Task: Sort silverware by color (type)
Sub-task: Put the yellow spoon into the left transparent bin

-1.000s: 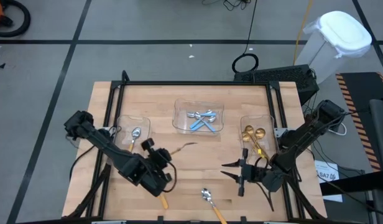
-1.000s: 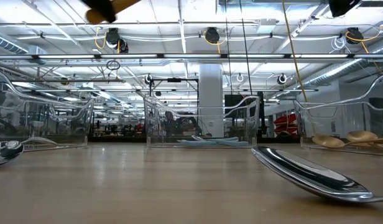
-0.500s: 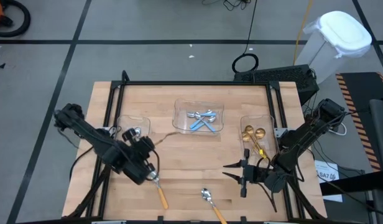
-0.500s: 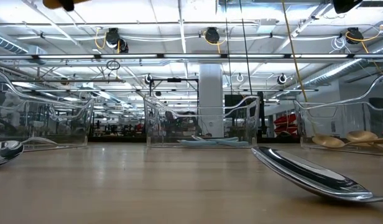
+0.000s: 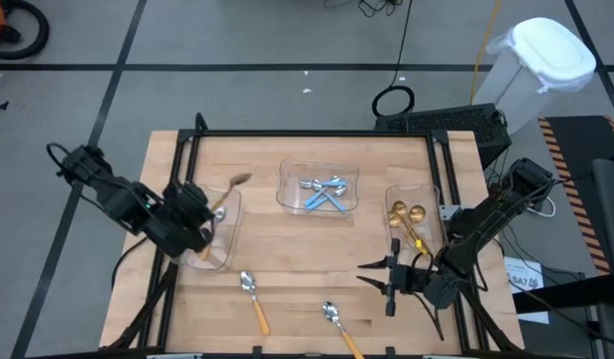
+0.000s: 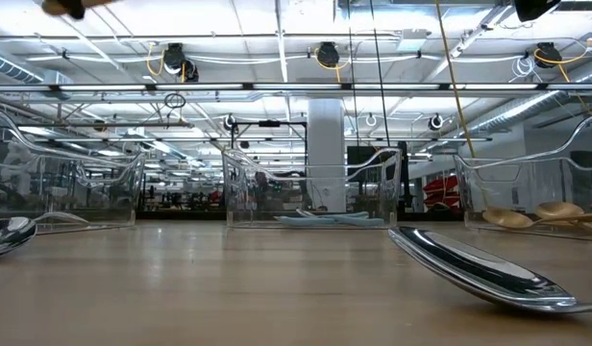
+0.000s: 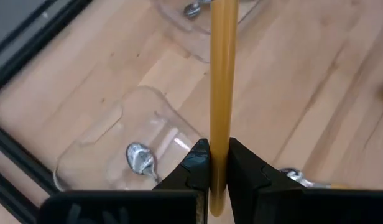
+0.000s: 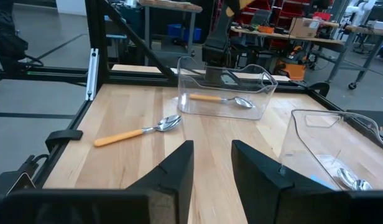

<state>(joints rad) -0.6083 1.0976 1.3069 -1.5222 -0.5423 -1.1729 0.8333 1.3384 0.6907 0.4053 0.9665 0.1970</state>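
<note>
Over at the left tray (image 5: 225, 254), the left gripper (image 7: 217, 163) hangs above it with its jaws pinching an orange-handled spoon (image 7: 221, 81) by the handle. Another such spoon (image 7: 140, 158) already lies inside that tray. Two more (image 5: 252, 299) rest on the surface near the front edge. Well apart, the right gripper (image 5: 372, 279) waits well above the table, jaws spread.

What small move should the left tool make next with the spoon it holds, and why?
Probably lower it and open over the left tray. The left tool is shut on an orange-handled spoon and hangs above that tray, where one orange-handled spoon already lies. The right tool waits open near the gold spoons.
</note>
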